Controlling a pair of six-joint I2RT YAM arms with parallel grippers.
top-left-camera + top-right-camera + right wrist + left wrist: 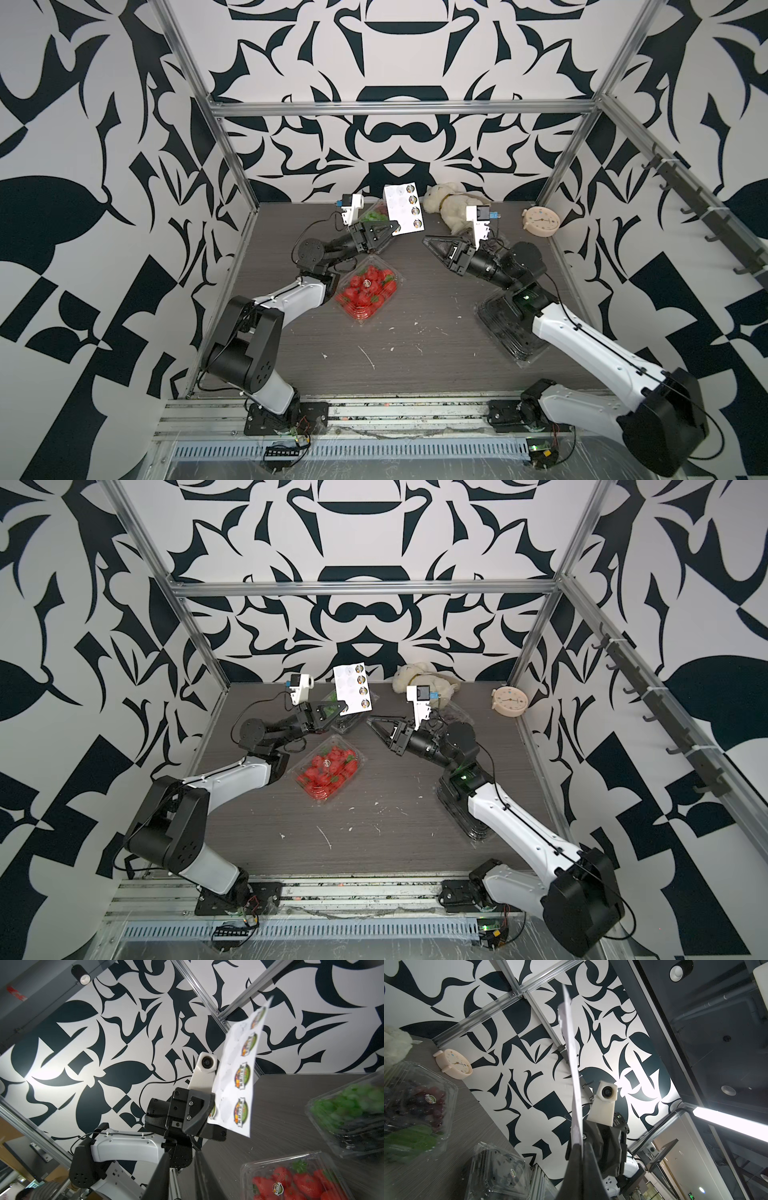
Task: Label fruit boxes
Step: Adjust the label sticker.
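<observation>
Top views, starting nearest the arm bases. On the right side of the grey table (415, 365), the avocado box (495, 323), lid shut, lying flat under the right arm and partly hidden by it. In the left wrist view, the avocado box (496, 1169) with a round label on its lid.

Left of centre and a little farther back, the strawberry box (368, 289), shut, turned at an angle, a round label on top. Just beside the left arm, apart from the other boxes.

Farther back, above the table, the left gripper (394, 231), fingers clamped on the lower edge of the sticker sheet (405, 210). Sheet held upright, a column of printed labels along one side, bare rounds beside them.

Facing it, the right gripper (426, 240), pointing at the sheet but apart from it. In the right wrist view, fingers (164, 1172) a little apart, free of the sheet.

Behind and below the left gripper, a grape box (371, 216), green grapes showing. Behind the right wrist, the other grape box (455, 716), mostly hidden. In the left wrist view, that grape box (417, 1103) shut, purple and green grapes inside, labelled.

At the back wall, a plush toy (446, 201) and, well to its right, a cream alarm clock (540, 222).
</observation>
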